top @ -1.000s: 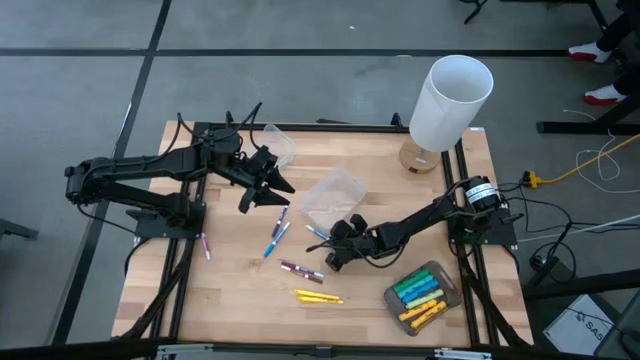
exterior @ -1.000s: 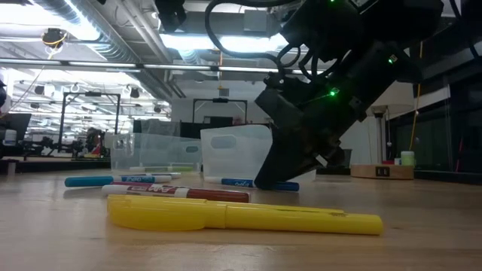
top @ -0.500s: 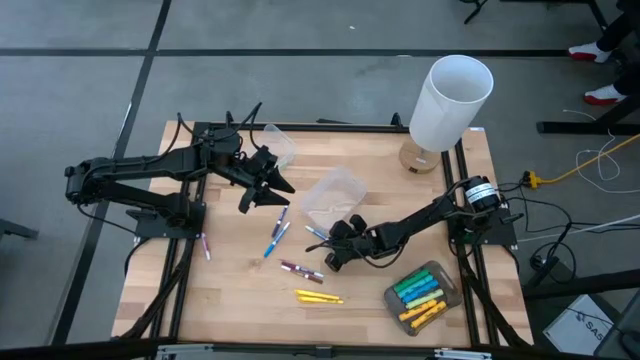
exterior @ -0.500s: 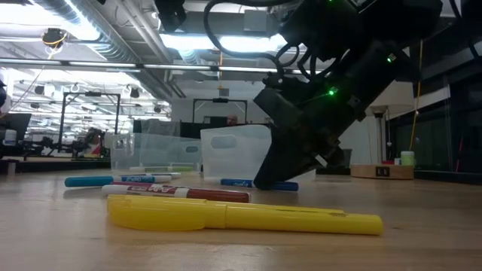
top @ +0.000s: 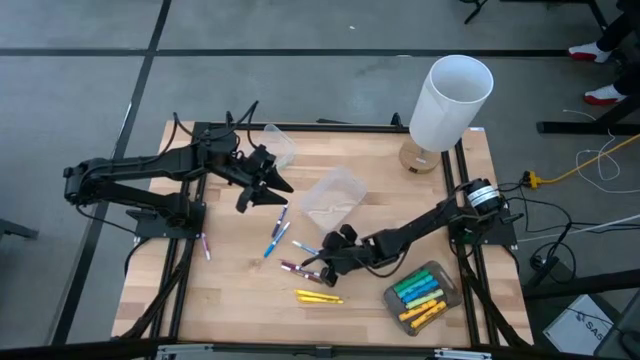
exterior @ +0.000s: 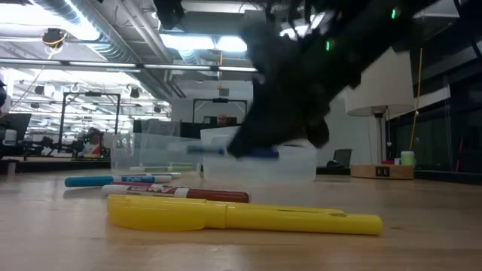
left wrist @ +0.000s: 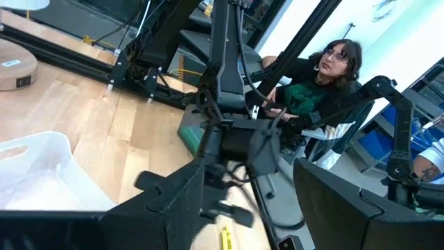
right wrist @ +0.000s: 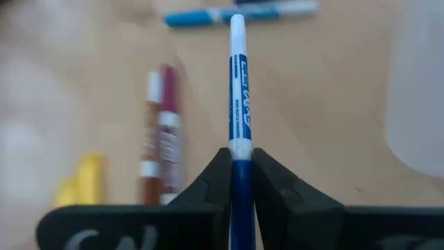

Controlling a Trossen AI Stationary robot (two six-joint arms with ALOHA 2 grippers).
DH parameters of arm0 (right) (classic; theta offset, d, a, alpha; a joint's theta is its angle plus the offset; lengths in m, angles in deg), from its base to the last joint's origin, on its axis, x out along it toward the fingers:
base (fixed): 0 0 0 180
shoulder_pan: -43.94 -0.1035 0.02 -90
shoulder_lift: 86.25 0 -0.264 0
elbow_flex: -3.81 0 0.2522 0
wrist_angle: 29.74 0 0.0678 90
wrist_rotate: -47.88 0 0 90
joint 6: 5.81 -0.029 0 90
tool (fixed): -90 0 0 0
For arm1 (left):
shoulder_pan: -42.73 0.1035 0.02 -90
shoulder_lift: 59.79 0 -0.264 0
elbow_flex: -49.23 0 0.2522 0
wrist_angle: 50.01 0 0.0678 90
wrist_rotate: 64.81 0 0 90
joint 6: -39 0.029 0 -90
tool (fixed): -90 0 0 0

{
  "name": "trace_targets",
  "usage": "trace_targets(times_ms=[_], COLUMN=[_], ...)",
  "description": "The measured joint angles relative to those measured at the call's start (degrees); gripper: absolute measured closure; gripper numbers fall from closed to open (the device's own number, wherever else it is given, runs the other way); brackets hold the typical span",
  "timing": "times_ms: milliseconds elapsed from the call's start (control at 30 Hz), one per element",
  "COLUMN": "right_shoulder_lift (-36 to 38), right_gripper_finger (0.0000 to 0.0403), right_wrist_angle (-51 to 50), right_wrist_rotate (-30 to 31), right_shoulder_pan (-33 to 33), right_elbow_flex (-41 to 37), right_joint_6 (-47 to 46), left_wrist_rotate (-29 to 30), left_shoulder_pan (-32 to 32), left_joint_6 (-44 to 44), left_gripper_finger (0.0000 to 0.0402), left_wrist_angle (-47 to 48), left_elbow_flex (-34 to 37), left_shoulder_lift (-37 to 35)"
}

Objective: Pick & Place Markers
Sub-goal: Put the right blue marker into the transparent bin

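Observation:
My right gripper (top: 322,262) hangs over the middle of the table, shut on a white marker with a blue cap (right wrist: 238,83). The low view shows this marker (exterior: 226,150) raised above the tabletop. Loose markers lie flat on the wood: a maroon one (top: 300,269), a yellow one (top: 318,296), blue ones (top: 276,238) and a purple one (top: 205,245). A grey tub (top: 422,296) at the near right holds several yellow, green and blue markers. My left gripper (top: 262,190) waits open above the table's left half, holding nothing. My right gripper pinches the marker's blue cap end (right wrist: 241,170) between its two fingers. The fingers slant down from the table's right side and lie along the marker. Its white barrel sticks out ahead of the fingertips (right wrist: 272,173). The marker is lifted clear of the table, roughly level.
Two clear tubs stand at mid table (top: 333,195) and at the far left (top: 278,142). A tall white cylinder (top: 452,100) rises at the far right corner. A seated person (left wrist: 319,83) shows beyond the table in the left wrist view.
My right gripper has risen and gone a little toward the table's left and near edges, staying shut. The blue-capped marker has come up off the wood with it and now hangs clear.

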Motion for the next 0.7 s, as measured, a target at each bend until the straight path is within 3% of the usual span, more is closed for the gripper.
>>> trace_targets(times_ms=[533, 700], right_shoulder_lift=[6.4, 10.2], right_gripper_finger=[0.0363, 0.0363], right_wrist_angle=[-4.9, -6.8], right_wrist_rotate=[8.0, 11.5], right_shoulder_pan=[1.1, 1.4], right_elbow_flex=[7.4, 7.4], right_joint_6=[11.3, 11.7], left_wrist_rotate=[1.3, 4.7], left_shoulder_pan=[0.1, 0.1], left_joint_6=[0.2, 3.9], left_gripper_finger=[0.0185, 0.0185], left_wrist_angle=[-0.8, -0.8], left_elbow_flex=[0.0, 0.0], left_shoulder_lift=[-3.1, -4.9])
